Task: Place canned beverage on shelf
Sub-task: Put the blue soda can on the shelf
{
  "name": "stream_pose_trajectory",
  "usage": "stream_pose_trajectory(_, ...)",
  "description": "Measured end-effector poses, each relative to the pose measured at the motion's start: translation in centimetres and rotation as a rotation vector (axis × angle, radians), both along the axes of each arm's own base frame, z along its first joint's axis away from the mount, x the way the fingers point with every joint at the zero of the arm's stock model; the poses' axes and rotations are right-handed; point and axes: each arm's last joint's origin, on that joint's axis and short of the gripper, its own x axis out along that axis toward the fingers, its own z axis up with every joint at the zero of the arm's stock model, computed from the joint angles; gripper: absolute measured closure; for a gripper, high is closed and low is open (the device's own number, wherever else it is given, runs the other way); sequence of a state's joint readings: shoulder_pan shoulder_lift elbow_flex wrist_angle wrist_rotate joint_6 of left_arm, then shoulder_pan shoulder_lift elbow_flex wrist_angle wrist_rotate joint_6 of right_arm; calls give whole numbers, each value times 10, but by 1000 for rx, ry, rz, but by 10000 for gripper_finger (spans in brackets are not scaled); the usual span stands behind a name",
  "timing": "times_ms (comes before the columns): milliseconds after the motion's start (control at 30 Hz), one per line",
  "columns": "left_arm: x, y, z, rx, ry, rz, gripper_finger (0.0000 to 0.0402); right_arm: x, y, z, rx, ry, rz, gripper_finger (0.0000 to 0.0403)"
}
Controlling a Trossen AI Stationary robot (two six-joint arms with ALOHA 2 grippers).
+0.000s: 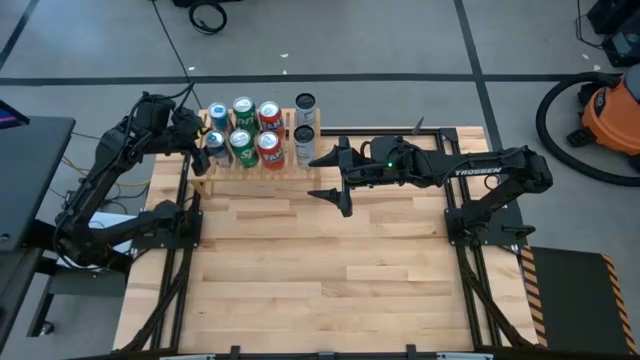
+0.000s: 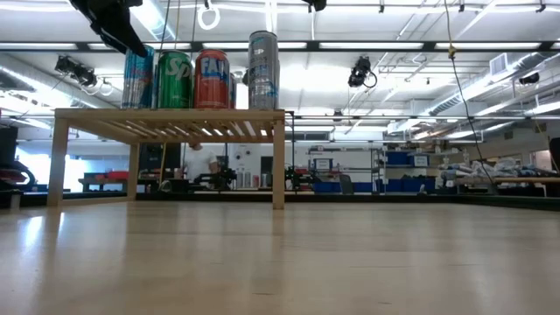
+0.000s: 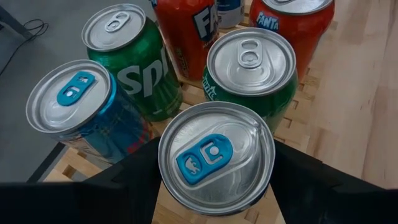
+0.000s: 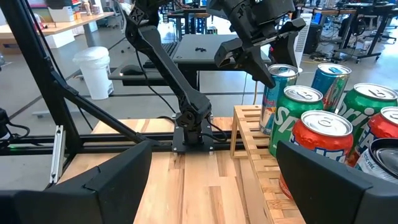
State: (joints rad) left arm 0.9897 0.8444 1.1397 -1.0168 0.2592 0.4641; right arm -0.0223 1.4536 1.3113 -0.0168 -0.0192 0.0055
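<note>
A: Where is the blue-tab can [image 3: 216, 155]?

B: It's on the shelf [image 2: 166, 115], at the left end of the row nearer the table's middle. In the low view its base looks level with the other cans, so it's probably seated on the slats.

A: Left gripper [image 1: 200, 140]?

B: It's closed narrow on that can, near the top, with a finger against each side. That reads as holding, not released.

A: Neighbours?

B: They're tight. A Sprite can [image 3: 252, 68] sits just beside it in the same row, and a second blue can [image 3: 78, 106] is just behind it. More Sprite and Fanta cans sit beyond. The shelf looks about full.

A: So the step in hand is the release?

B: Likely. The gripper should first confirm the can's base is flat across the bars and not tipped into a gap. Then it should open only a little. The inner finger has almost no room before it reaches the second blue can, so a wide opening would shove it. After that it should lift straight up clear of the rims before pulling back toward the left.

A: Risk?

B: A finger dragging on the rim as it leaves would tip the can off the shelf's end. A knock could also run down the row.

A: Right gripper [image 1: 328, 177]?

B: It hovers over the table [image 1: 320, 270] just right of the shelf, fingers spread wide and holding nothing. It's fine parked there.
</note>
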Motion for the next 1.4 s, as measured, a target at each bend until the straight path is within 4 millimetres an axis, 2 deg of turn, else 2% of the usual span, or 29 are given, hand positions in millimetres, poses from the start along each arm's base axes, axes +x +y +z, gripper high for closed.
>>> stream_pose_trajectory(133, 0, 0, 0, 1, 1, 0, 138, 0, 0, 0, 0, 0, 0, 48)
stream_pose_trajectory(433, -1, 0, -1, 20, 34, 18, 89, 0, 0, 0, 0, 0, 0, 48)
stream_pose_trajectory(633, -2, 0, 1, 38, 21, 19, 87, 0, 0, 0, 0, 0, 0, 48)
stream_pose_trajectory(1200, -16, -23, 20, 187, -109, 40, 86, 0, 0, 0, 0, 0, 0, 48)
stream_pose_trajectory(1400, -19, -27, 23, 152, -178, 91, 86, 0, 0, 0, 0, 0, 0, 48)
